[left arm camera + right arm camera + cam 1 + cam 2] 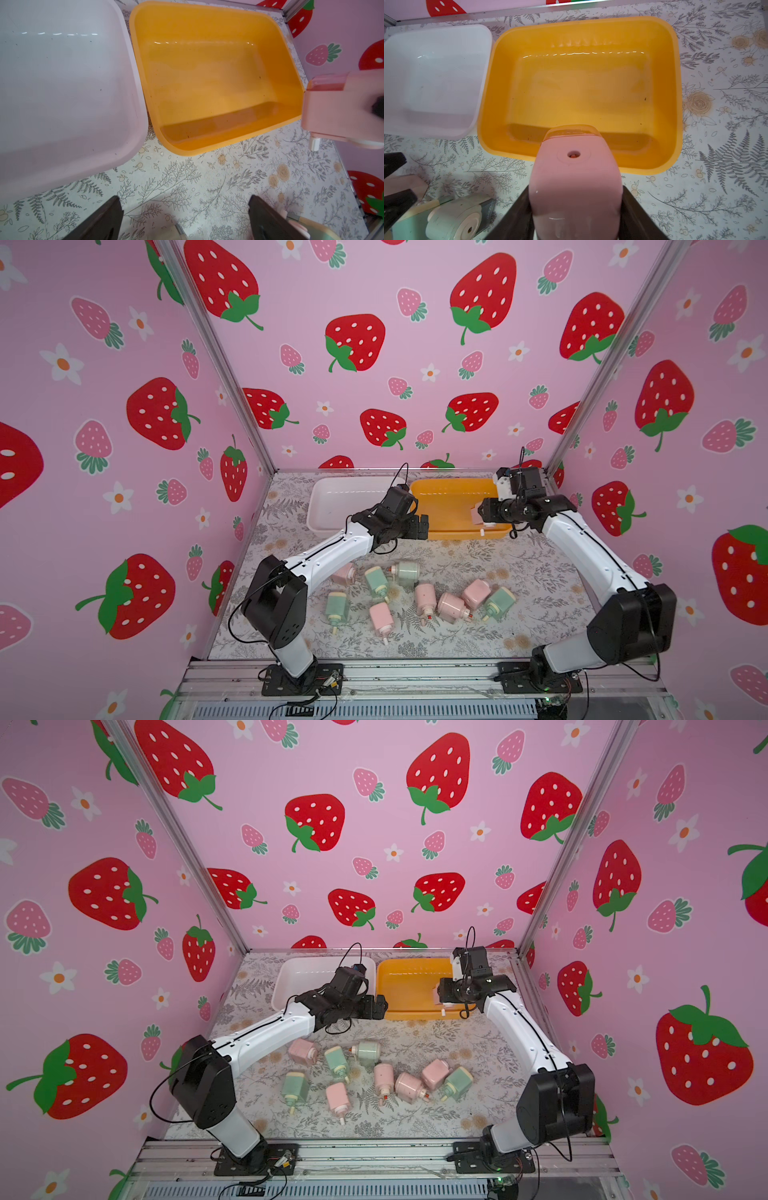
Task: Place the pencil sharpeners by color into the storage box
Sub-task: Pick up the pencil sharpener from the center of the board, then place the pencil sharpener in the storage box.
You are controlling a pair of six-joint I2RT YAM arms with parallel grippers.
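Left to right, both top views.

Upper left of the floral-print worktop (540,572): white rectangular plastic tub (340,506), against the back wall.

Left end effector (422,526): just right of the white tub. In the picture it overlaps the lower left corner of the orange rectangular plastic tub (449,506). Released. Left wrist view shows its dark fingers (101,222) spread wide at the bottom edge of the frame, worktop and part of a sharpener between them and both tubs beyond. The tubs sit side by side with a narrow gap.

Centre of frame, in front of the tubs: nine small rounded plastic pencil sharpeners loose on the worktop in a rough cluster, several touching.
- Five pale pink sharpeners (425,598) and four mint green sharpeners (376,580).
- The leftmost pink one is partly tucked under the left forearm.
- The rightmost green one leans against a pink neighbour.

Right end effector (480,515): clenched on the held pale pink sharpener (575,176), at the right end of the orange tub.
- Right wrist view: dark fingers (517,216) clamp its two sides and the pencil hole faces the camera.
- The translucent cap end reaches over the tub's near rim, while the body is on the worktop side of that rim.
- Left wrist view: the same sharpener is at the right edge of the frame, just outside the tub's corner, with a small cream crank below it.
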